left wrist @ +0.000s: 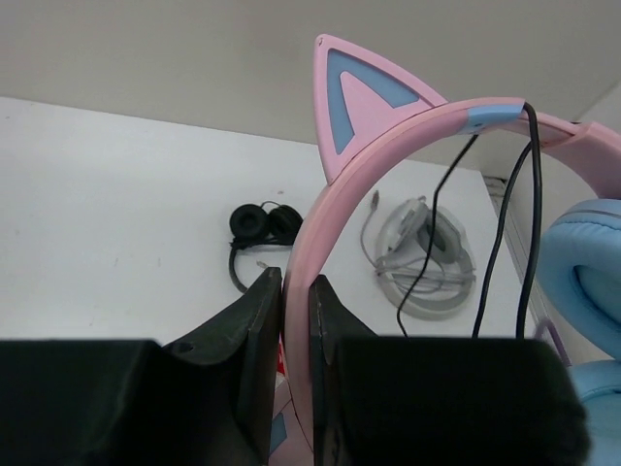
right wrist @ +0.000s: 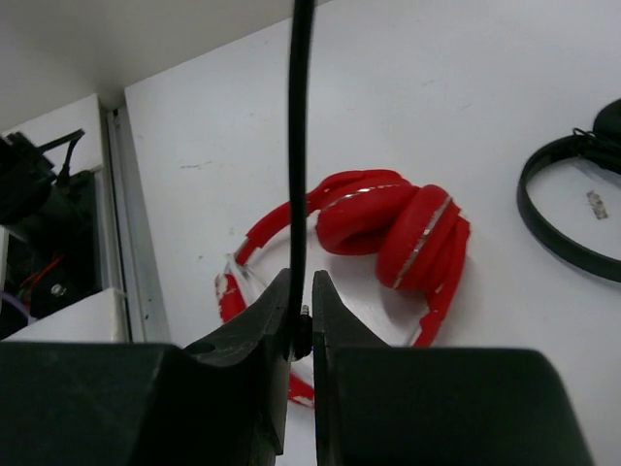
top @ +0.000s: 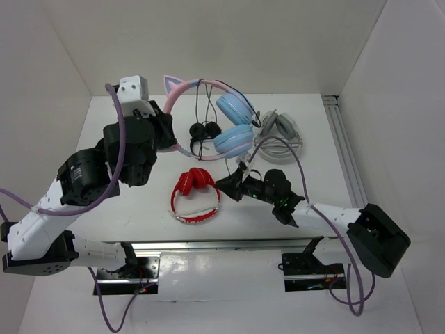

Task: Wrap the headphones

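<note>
Closely pinched, the left gripper (left wrist: pixel 296 291) had its two fingers clamped on the pink headband (left wrist: pixel 388 146) of the headphones (top: pixel 233 122), low on one side, just below a cat ear (left wrist: pixel 359 97). The band stood upright toward the far edge of the counter (top: pixel 139 202), left of its middle, with the light blue ear cups (top: pixel 235 139) hanging to its right. The thin black cable (right wrist: pixel 299 146) was draped over the top of the band. The right gripper (right wrist: pixel 301 291) was all but closed, its fingers nipping that cable, which rose straight up from between them. It hovered near the middle of the counter, just beside a red pair (top: pixel 195 191) that lay toward the near edge. A small black pair (top: pixel 204 131) lay under the pink arch, and a grey-white pair (top: pixel 278 136) rested nearer the far right corner. The counter was white and matte, boxed in by plain white walls (top: pixel 243 42) at the back and sides, with a metal rail (top: pixel 344 149) along its right edge.
</note>
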Robot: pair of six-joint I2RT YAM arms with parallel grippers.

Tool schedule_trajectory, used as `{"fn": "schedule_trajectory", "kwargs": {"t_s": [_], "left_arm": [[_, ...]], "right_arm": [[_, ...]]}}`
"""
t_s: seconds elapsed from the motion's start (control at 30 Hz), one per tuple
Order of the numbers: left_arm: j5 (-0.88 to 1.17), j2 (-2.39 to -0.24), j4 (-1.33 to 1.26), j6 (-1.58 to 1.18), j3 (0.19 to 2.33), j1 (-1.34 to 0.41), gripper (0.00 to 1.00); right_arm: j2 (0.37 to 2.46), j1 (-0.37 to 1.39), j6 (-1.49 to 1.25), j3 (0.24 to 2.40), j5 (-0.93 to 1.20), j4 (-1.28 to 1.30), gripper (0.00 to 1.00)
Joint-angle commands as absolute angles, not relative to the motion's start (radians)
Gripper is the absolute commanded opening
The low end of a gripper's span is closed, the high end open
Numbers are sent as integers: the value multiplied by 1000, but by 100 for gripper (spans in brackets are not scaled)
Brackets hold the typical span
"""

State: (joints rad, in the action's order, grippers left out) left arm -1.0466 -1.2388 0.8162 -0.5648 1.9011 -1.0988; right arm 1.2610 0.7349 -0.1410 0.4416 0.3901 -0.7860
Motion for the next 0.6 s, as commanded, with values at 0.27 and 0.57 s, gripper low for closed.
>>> {"fn": "schedule_trajectory", "kwargs": {"t_s": [0.27, 0.57], "left_arm": [[-1104, -1265, 794, -860, 1933, -913, 0], [-1002, -1357, 831, -907, 1924, -686, 0]], "right_arm": [[944, 1074, -29, 423, 97, -514, 0], [919, 1313, 24, 508, -2, -339, 0]]}}
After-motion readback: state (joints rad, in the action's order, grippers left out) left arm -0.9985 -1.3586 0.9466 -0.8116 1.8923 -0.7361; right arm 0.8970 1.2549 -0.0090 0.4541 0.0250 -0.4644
